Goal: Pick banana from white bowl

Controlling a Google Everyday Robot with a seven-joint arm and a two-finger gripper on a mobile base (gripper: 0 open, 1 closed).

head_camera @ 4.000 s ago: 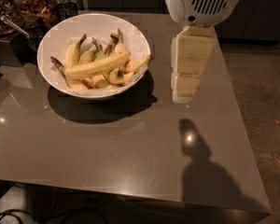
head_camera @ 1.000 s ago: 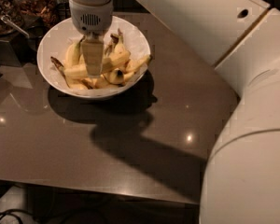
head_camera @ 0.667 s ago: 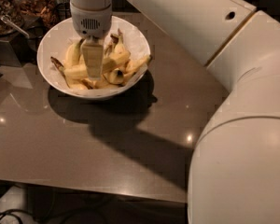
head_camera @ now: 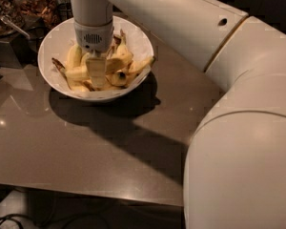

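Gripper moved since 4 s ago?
Yes. The gripper went left, from beside the white bowl's right edge to down inside it, among the bananas.

My one camera looks down from above at a slant onto the grey table. My own arm is nearest the lens and fills the lower right of the view. The white bowl sits farther off at upper left, and my gripper hangs down inside it, seen from above.
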